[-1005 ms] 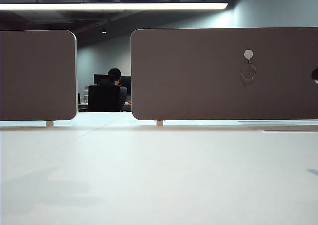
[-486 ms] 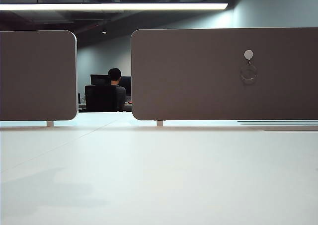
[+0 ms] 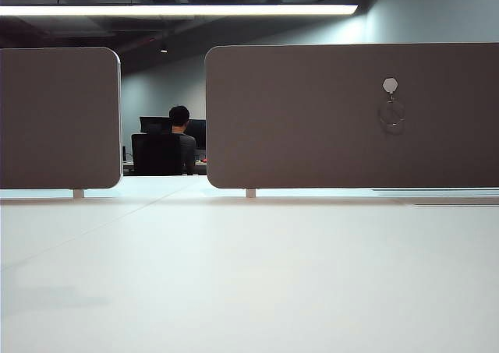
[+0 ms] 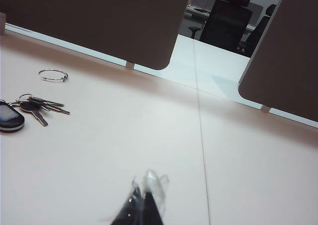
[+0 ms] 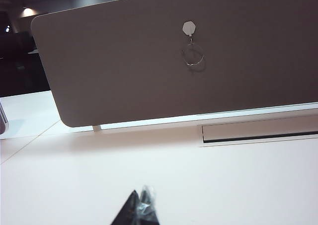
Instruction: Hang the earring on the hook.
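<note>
I see the earring (image 5: 193, 54), light, stiff, slippery wire, hanging on the hook (image 5: 189, 28); I'd pinch its rim, but my left gripper (image 4: 145, 197) and right gripper (image 5: 141, 205) sit low, pressed together, empty.

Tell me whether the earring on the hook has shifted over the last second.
No. The earring hangs just below the hook on the partition panel, in the same spot against both as a second ago.

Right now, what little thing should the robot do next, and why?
Probably nothing more than stay parked. The earring already hangs from the hook on the panel, and both the left gripper and right gripper are shut, empty and low over the table.
</note>
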`<control>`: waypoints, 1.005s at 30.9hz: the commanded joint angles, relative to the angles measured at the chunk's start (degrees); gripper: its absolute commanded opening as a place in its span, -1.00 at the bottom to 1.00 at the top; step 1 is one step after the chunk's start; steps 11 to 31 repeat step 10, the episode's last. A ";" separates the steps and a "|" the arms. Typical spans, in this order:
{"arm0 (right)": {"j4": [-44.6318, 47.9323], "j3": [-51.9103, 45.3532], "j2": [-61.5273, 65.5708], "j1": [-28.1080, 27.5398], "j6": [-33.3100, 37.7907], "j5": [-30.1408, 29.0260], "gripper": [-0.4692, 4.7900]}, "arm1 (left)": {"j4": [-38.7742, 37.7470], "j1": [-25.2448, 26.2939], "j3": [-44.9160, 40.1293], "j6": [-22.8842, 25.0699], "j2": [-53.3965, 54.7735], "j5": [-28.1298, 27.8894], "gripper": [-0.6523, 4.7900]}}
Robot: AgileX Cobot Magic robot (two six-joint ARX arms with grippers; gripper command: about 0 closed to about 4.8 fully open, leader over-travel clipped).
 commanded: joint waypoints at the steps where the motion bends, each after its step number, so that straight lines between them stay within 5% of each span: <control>1: 0.33 -0.31 0.00 -0.07 0.20 -0.02 -0.82 | 0.57 -0.04 0.09 0.04 0.07 0.31 -0.77; 10: -6.54 -0.31 0.00 -0.02 0.20 -0.17 -0.82 | 0.55 -0.04 0.09 0.07 0.07 0.28 -0.77; 31: -6.54 -0.31 0.00 -0.02 0.20 -0.17 -0.82 | 0.55 -0.04 0.09 0.07 0.07 0.28 -0.77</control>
